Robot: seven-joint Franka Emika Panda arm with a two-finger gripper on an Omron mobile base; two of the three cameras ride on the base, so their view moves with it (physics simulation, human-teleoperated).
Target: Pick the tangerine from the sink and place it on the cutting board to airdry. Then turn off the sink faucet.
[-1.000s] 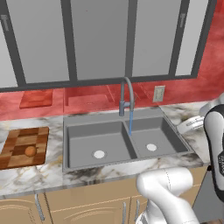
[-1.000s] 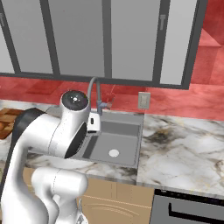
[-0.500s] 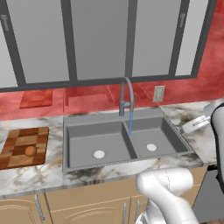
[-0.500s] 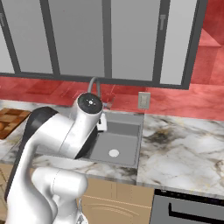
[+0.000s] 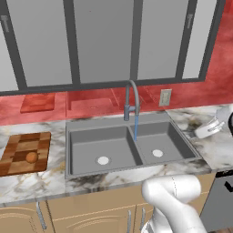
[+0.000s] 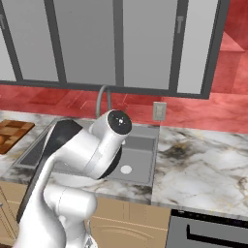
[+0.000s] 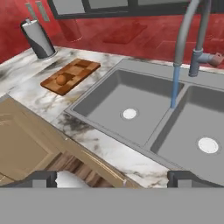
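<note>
The tangerine (image 5: 31, 157) (image 7: 61, 79) rests on the checkered cutting board (image 5: 25, 152) (image 7: 72, 75) (image 6: 12, 133), on the counter left of the sink (image 5: 113, 122) (image 7: 100, 96) (image 6: 145, 131). The gooseneck sink faucet (image 5: 132, 98) (image 7: 192, 39) (image 6: 103, 97) pours a thin blue stream (image 7: 175, 85) down near the divider between the basins. Its small side handle (image 7: 214, 59) sticks out to the right. My gripper (image 7: 113, 179) is open and holds nothing; it hovers over the counter's front edge, facing the sink from the front.
A reddish reflection of the cutting board (image 5: 37, 103) shows in the red backsplash behind it. A dark cylinder (image 7: 37, 39) stands past the board. A wall outlet (image 5: 164, 97) is right of the faucet. Wooden cabinet doors (image 7: 26, 144) are below the counter.
My arm has swung to the right, its elbow crossing in front of the sink in the right base view. The tangerine stays on the board and the water keeps running.
</note>
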